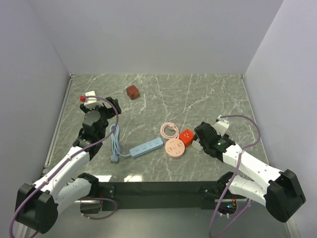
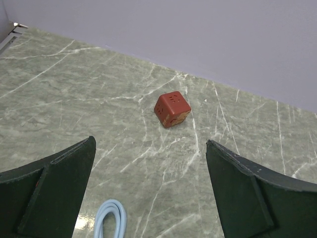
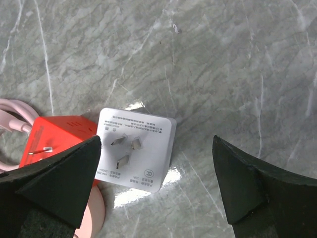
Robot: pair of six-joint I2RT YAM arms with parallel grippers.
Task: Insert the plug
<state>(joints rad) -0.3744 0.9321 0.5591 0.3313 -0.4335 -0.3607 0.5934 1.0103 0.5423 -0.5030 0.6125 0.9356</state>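
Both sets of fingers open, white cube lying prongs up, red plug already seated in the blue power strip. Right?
No. The red plug lies loose beside the white cube, apart from the power strip; the top external view shows it. The rest holds.

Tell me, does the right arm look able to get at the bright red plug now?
Probably yes. The right pincer hangs open over the white cube, and the red plug lies right beside that cube with nothing covering it.
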